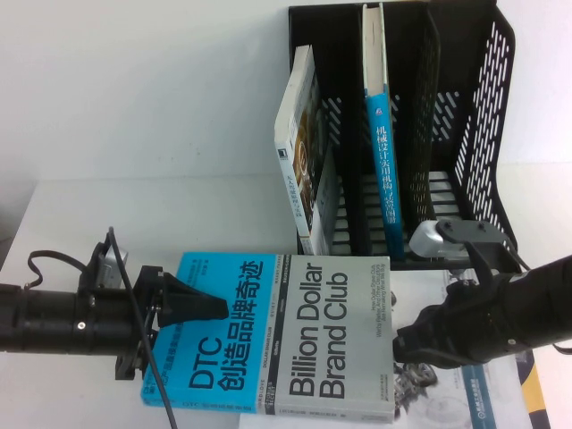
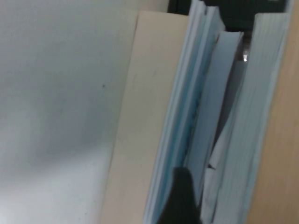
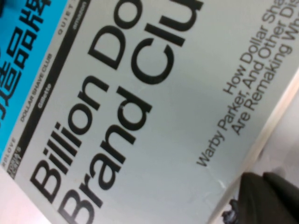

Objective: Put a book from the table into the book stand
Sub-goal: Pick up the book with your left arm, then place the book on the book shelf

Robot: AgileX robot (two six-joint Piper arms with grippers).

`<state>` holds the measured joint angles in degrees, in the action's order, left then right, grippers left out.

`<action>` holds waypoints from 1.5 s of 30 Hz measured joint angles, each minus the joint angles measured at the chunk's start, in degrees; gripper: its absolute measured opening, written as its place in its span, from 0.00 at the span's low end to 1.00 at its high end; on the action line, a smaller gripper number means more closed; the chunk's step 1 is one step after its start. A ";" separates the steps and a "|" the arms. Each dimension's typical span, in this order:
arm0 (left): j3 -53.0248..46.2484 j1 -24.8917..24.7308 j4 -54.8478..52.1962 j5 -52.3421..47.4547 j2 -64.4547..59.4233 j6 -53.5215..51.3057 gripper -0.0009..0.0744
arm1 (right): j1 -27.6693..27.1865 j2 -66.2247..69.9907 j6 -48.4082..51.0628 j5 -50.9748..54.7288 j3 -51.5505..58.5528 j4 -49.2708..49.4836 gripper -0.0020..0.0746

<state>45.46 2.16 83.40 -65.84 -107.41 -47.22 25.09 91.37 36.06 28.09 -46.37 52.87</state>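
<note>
Your worktop [image 1: 134, 134] is plain white, and a plain white wall shows beyond it. At its far side the book stand [image 1: 465, 134] already holds a white book [image 1: 299, 143] and a blue-spined book [image 1: 380, 134], but not yours. The book [image 1: 277, 335] lies flat at the near edge, so the lifting and slotting are all left. Your left gripper [image 1: 210, 308] reaches over its cyan end, fingers spread. The right gripper [image 1: 407, 344] sits at the grey end; it's shut.
</note>
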 joint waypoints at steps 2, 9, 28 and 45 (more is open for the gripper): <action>0.00 0.00 -0.25 0.34 0.00 0.25 0.67 | 0.20 0.26 2.08 -0.21 -0.22 1.53 0.03; 0.12 0.22 -0.67 -0.40 0.00 0.36 0.37 | 0.20 0.89 3.57 -0.31 -1.46 1.16 0.03; 0.12 5.54 -5.64 -0.88 14.14 1.14 0.26 | -0.60 -6.14 -12.60 1.56 -1.84 -23.95 0.03; 4.65 5.54 -8.98 0.08 32.07 16.53 0.26 | -9.38 -21.24 -15.16 4.37 -1.80 -29.25 0.03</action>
<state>50.11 7.70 74.42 -65.76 -75.34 -30.69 15.71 70.12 20.90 32.47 -48.17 23.62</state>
